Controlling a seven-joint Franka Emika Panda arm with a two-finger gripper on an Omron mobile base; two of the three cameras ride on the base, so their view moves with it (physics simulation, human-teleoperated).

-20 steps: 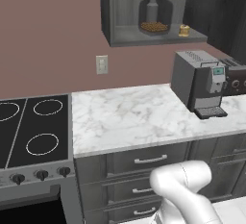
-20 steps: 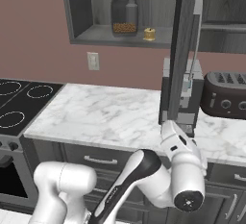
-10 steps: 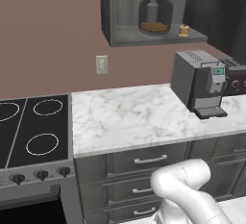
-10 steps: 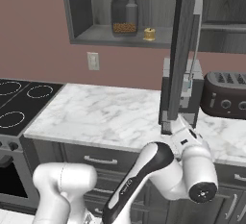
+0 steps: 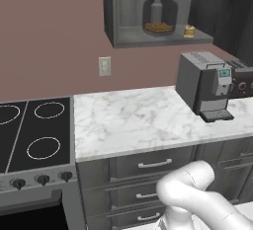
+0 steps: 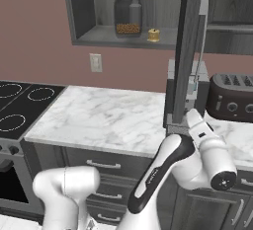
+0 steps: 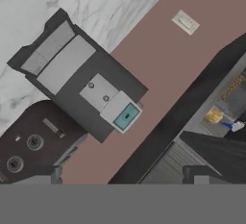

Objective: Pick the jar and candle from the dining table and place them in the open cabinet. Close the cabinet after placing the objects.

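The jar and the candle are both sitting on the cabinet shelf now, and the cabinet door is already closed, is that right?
Not quite. The jar and the candle do sit on the cabinet shelf, but the cabinet door stands open, swung out edge-on over the counter, as the right base view shows. Closing it is not yet done.

We find no legible text, brand, number or sign. The coffee machine [image 5: 205,86] carries a small teal display [image 7: 126,116] at center frame of the hand view, blank at this resolution.
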